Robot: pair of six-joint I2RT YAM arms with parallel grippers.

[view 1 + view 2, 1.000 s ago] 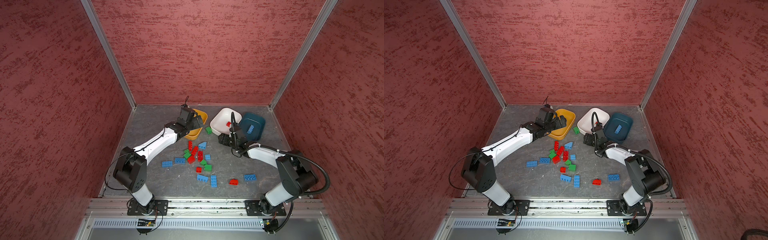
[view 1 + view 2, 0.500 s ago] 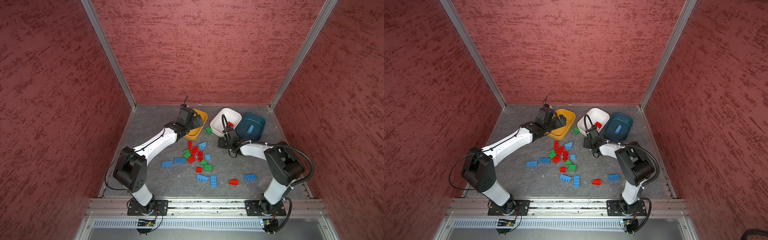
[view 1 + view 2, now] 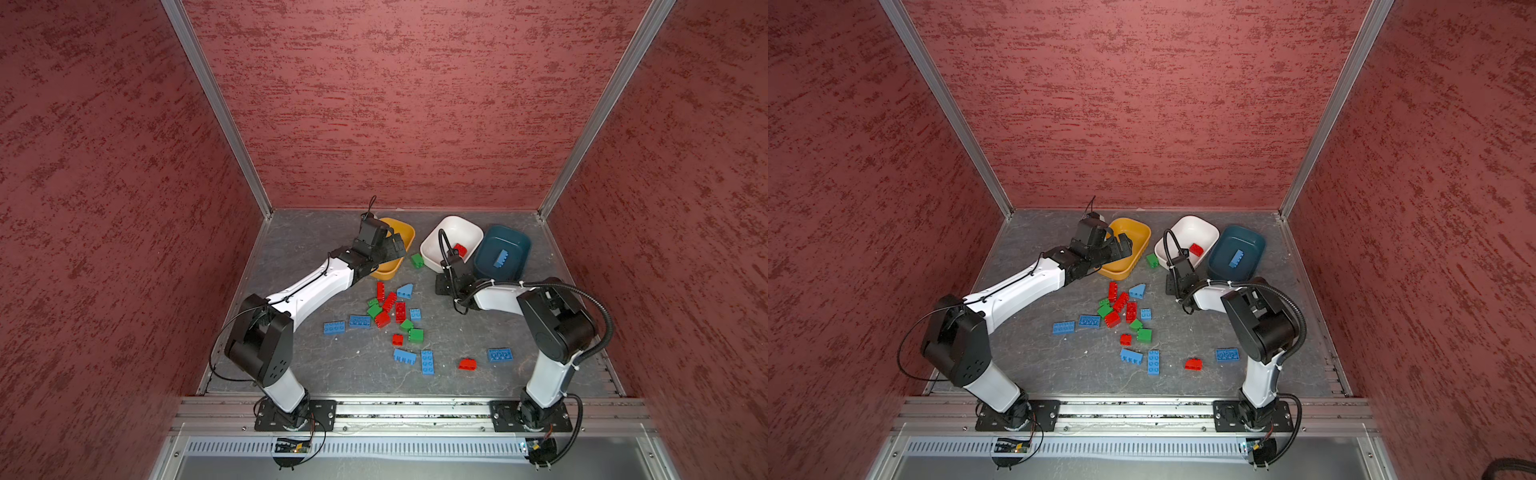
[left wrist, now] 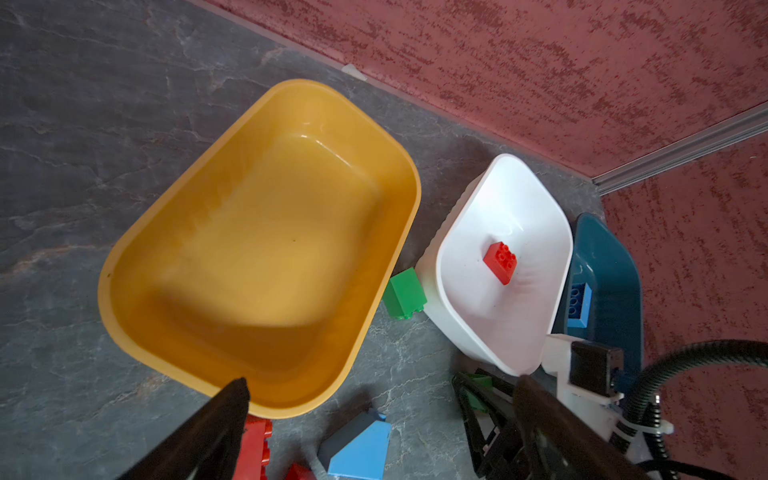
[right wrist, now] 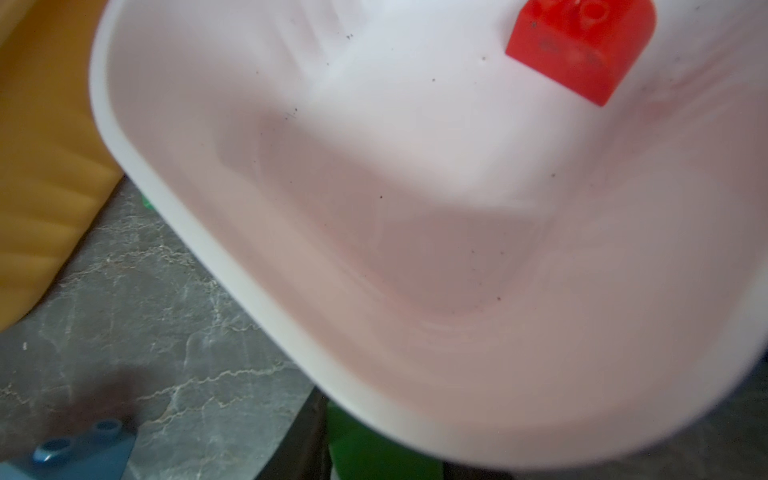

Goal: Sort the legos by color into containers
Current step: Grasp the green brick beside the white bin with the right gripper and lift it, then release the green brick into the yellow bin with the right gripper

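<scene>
The left gripper hangs over the near corner of the yellow tub with its jaws spread wide and nothing between them; in the left wrist view its two dark fingers stand far apart, one over the tub's rim.

The right gripper sits low on the grey table, just in front of the white tub. Whether its jaws are closed cannot be told from the pictures; the right wrist view shows a blurred green patch at its fingers, but not whether this is a held brick.

The three tubs stand in a row at the back: the yellow one on the left, the white one in the middle, and the teal tub touching the white one on the right. A red brick lies in the white tub; a blue brick lies in the teal tub; a green brick rests on the table between the yellow and white tubs.

The loose bricks, red, green and blue mixed, cluster mid-table. Two blue ones lie to their left; two more blue, a red one and a last blue lie nearer the front.
</scene>
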